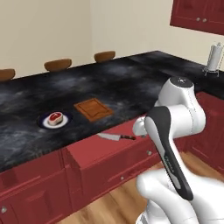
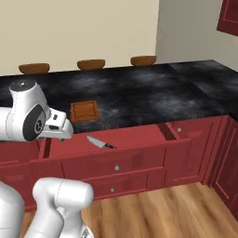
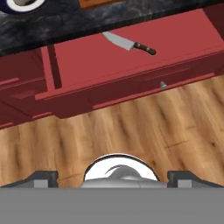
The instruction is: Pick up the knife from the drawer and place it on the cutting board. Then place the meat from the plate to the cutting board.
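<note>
The gripper [image 1: 139, 127], jaws spread and empty, hangs near the open drawer [image 1: 100, 151] where the knife [image 1: 115, 137] lies; meat [image 1: 55, 117] on plate [image 1: 47, 124] beside the cutting board [image 1: 93, 109]. From the right, knife [image 2: 100, 142] rests in the drawer [image 2: 135, 139]. Hand camera: knife [image 3: 128, 43] flat on the drawer floor [image 3: 87, 61].

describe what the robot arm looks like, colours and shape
The arm is glossy white with rounded, bulbous links and a domed cap at the top joint. A dark grey band runs along one link, and the joint face in the right base view is dark grey. No cables are visible.
</note>
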Available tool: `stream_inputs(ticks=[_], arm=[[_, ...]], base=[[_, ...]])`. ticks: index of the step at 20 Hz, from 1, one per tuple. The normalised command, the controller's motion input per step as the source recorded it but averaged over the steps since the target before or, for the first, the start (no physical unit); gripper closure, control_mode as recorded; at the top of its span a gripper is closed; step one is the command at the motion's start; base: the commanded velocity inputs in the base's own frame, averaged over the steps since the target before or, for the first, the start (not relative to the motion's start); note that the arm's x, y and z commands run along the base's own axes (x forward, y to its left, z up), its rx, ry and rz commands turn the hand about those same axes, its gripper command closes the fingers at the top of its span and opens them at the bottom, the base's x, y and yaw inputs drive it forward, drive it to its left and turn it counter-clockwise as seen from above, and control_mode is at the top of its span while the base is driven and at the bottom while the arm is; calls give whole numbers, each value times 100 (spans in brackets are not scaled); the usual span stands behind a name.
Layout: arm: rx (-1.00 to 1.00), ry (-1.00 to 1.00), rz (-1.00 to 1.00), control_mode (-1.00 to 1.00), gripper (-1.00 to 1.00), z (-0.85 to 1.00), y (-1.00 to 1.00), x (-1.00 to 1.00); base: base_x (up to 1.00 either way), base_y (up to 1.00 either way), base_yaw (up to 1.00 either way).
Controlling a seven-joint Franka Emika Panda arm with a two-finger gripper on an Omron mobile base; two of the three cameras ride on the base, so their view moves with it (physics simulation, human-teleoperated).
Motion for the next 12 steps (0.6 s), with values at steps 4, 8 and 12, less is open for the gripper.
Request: stream_inputs(ticks=[4,8,12], arm=[[0,0,0,100,-100,0,0,0],[0,0,0,100,-100,0,0,0],[0,0,0,100,-100,0,0,0]], base=[[-12,80,-54],[-37,51,-43],[-18,44,-26]])
